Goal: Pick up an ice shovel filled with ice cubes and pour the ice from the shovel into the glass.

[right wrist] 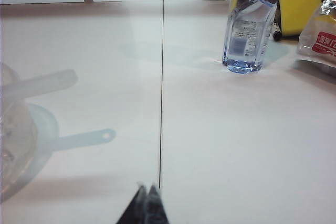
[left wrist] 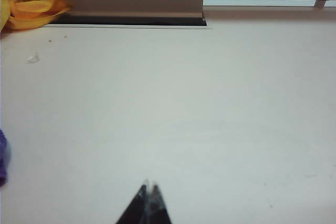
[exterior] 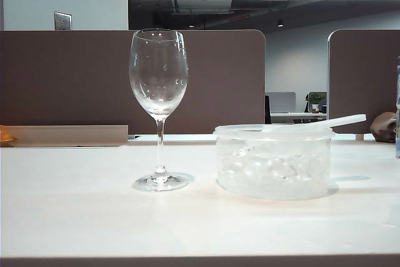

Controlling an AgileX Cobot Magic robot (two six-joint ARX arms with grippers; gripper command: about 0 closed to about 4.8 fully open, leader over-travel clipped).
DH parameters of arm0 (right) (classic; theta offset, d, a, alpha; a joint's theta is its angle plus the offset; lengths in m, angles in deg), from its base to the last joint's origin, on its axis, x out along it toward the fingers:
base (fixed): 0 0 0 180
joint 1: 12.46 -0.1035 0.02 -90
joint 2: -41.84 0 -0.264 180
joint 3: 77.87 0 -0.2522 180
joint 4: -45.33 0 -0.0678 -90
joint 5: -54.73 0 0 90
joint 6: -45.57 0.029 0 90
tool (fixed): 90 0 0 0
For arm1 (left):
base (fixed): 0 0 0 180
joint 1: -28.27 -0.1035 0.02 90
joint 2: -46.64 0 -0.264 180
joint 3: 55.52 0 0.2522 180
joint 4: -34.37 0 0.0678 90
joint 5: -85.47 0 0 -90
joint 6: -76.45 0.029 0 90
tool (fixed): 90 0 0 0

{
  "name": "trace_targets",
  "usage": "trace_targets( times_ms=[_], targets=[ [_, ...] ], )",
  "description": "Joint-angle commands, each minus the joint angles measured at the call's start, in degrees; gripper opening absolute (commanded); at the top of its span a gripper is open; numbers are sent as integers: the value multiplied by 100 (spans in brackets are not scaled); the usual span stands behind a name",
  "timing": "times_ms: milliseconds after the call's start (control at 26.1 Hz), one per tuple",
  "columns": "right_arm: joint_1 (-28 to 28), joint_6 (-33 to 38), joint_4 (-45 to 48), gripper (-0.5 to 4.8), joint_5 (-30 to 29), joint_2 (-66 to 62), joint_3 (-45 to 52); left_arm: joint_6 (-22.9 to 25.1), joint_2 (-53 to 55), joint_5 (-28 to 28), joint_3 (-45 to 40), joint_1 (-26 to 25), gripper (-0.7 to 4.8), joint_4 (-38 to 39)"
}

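The glass (exterior: 159,85) stands upright and empty on the white table, left of centre in the exterior view. To its right sits a round translucent tub (exterior: 273,182) with ice cubes (exterior: 269,168) inside. The ice shovel's handle (exterior: 345,120) sticks out over the tub's right rim; its head is hidden in the tub. In the right wrist view the blurred shovel handle (right wrist: 39,84) juts from the tub (right wrist: 10,145), well ahead of my right gripper (right wrist: 147,187), which is shut and empty. My left gripper (left wrist: 149,184) is shut over bare table. Neither gripper shows in the exterior view.
A water bottle (right wrist: 249,30), a yellow sponge (right wrist: 299,3) and a plastic bag (right wrist: 320,38) stand at the far right of the table. A yellow cloth (left wrist: 26,3) and a grey rail (left wrist: 126,1) lie at the far left edge. A brown partition (exterior: 75,79) backs the table.
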Motion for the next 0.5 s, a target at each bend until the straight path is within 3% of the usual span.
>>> trace_targets(
  times_ms=[38,497],
  targets=[
    [0,24,17,0,-15,2,42,2,4,-9,9,-2,-6,-9],
    [0,24,15,0,-15,2,42,2,4,-9,9,658,-5,-11]
  ],
)
